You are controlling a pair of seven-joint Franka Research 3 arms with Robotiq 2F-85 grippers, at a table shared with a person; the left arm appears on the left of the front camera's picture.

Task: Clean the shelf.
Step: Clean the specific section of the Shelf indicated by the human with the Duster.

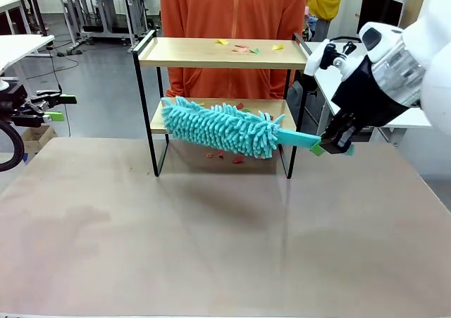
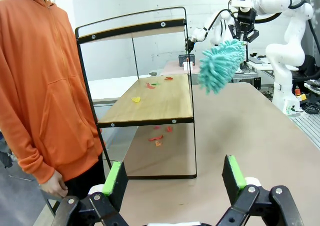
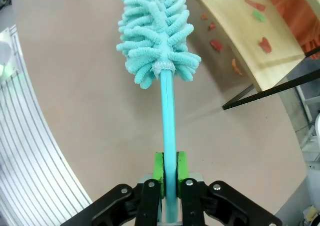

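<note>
The shelf (image 1: 222,52) stands on the table (image 1: 211,247) ahead of the right gripper (image 1: 331,147), with coloured scraps (image 1: 239,49) on its top board. This gripper is clamped on the handle of a teal duster (image 1: 222,127), whose head lies before the lower board. The left gripper (image 2: 175,173), fingers apart, faces the shelf's end.

Person in orange hoodie (image 1: 232,29); tan table (image 1: 211,247)

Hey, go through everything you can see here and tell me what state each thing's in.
shelf: upright, both boards littered with scraps
scraps: loose on both boards, some on the table beneath
duster: held aloft by its handle, clear of the shelf
right gripper: shut on the duster handle
left gripper: open, empty
</note>
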